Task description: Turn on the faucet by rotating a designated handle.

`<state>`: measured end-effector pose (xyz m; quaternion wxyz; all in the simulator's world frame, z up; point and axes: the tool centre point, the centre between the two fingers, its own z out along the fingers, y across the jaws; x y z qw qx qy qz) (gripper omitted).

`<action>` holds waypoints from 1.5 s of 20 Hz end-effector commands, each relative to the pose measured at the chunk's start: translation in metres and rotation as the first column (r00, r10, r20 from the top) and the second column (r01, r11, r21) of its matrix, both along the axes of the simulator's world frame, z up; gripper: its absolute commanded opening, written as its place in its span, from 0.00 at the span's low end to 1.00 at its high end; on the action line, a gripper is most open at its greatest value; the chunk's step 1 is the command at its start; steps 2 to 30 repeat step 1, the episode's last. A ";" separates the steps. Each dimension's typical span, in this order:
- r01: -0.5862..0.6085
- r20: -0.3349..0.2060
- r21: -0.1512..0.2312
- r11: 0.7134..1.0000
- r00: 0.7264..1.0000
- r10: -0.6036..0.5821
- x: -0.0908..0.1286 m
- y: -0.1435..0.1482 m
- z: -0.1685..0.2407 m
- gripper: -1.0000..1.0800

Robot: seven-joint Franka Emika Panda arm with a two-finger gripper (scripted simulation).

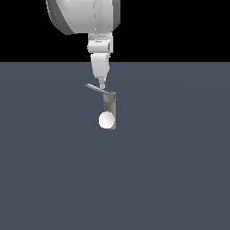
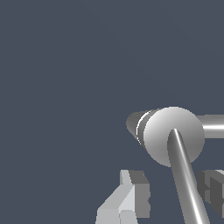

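The faucet (image 1: 110,105) is a small dark grey upright post on the floor, with a white ball (image 1: 107,120) on its front. The handle (image 1: 97,89) is a thin light grey lever projecting from the post's top toward the exterior view's left. My gripper (image 1: 102,85) hangs straight down over the lever, its tip at lever height. In the wrist view the rounded top of the faucet (image 2: 166,131) shows, and the handle (image 2: 186,183) runs between my two fingers (image 2: 133,192). The jaws stand apart on either side of the lever, and neither visibly touches it. My gripper (image 2: 173,186) is open.
A plain dark grey-blue floor (image 1: 170,170) surrounds the faucet. The robot arm's large white body (image 1: 83,13) is above and behind the post. A second grey bar (image 2: 214,127) sticks out sideways from the post's top in the wrist view.
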<state>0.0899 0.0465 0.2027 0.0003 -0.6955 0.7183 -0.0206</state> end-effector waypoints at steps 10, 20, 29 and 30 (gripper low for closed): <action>-0.079 -0.028 0.029 0.996 0.996 0.080 -0.008 0.061 -0.020 0.00; -0.079 -0.028 0.029 0.996 0.996 0.080 -0.008 0.061 -0.020 0.00; -0.079 -0.028 0.029 0.996 0.996 0.080 -0.008 0.061 -0.020 0.00; -0.079 -0.028 0.029 0.996 0.996 0.080 -0.008 0.061 -0.020 0.00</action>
